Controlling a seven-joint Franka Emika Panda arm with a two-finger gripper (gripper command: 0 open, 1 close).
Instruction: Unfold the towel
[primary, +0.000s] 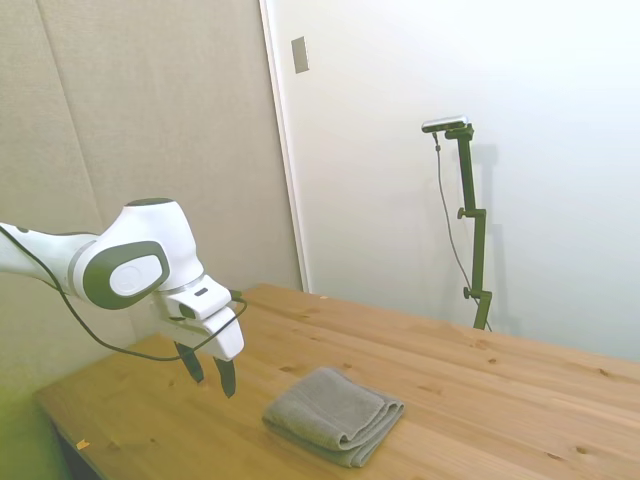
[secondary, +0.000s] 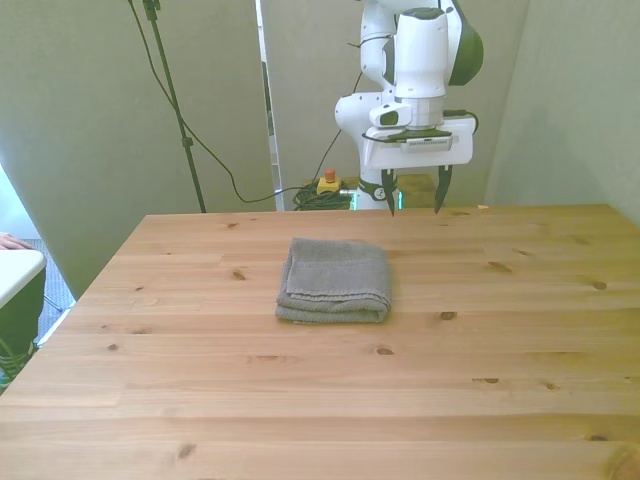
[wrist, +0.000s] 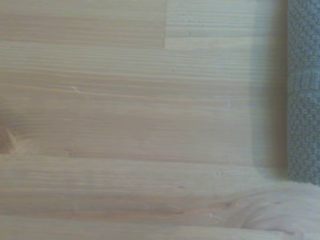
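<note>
The towel (primary: 335, 414) (secondary: 335, 279) is grey terry cloth, folded into a thick rectangle, and lies flat in the middle of the wooden table. My gripper (primary: 208, 375) (secondary: 412, 195) hangs open above the table's far edge, toward the front view's right of the towel and apart from it, with nothing between its dark fingers. The wrist view shows bare wood with one edge of the towel (wrist: 304, 95) at its border.
The wooden table (secondary: 320, 400) carries only the towel. A person's hand (secondary: 10, 241) rests on a white surface (secondary: 15, 270) off the table's edge at the front view's left. Cables and a red button (secondary: 327, 182) lie by my base behind the table.
</note>
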